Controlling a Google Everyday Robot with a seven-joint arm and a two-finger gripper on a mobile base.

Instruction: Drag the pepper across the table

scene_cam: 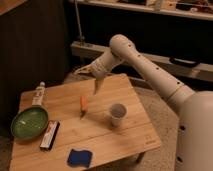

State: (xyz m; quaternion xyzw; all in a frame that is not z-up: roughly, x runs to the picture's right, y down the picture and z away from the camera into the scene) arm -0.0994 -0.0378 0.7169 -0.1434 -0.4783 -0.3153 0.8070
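Note:
The small orange pepper (83,105) lies on the light wooden table (125,145), near its middle, with its dark tip toward the front. My gripper (96,86) hangs at the end of the white arm (140,57), above the table's far part. It is a little behind and to the right of the pepper, raised and apart from it. Nothing shows in it.
A white cup (117,114) stands right of the pepper. A green bowl (29,122) sits at the left edge, with a white tube (38,94) behind it. A dark flat bar (48,135) and a blue sponge (79,157) lie near the front. A dark wall and a metal rail stand behind the table.

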